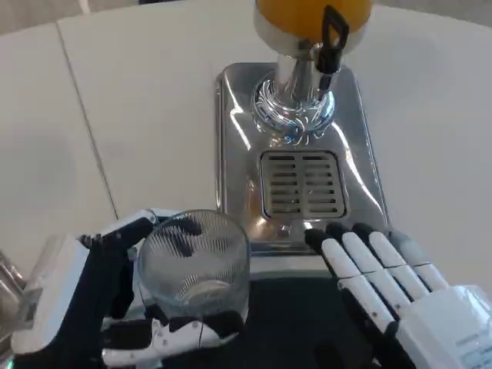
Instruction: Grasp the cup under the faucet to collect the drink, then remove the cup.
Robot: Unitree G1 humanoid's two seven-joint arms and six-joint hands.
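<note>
A clear ribbed glass cup (pixel 194 265) is held upright in the air near the front edge, empty, with my left hand (pixel 100 296) wrapped around it from the left and below. The cup is to the front left of the dispenser's steel base (pixel 234 146), away from the black faucet lever (pixel 334 34). The slotted drip grate (pixel 301 184) under the faucet has nothing on it. My right hand (pixel 392 288) lies flat with fingers stretched toward the base's front edge, holding nothing.
An orange drink tank (pixel 311 14) sits on top of the chrome column (pixel 294 96) at the back. White table (pixel 131 115) spreads to the left and right of the base. A dark surface (pixel 296 323) lies between my hands.
</note>
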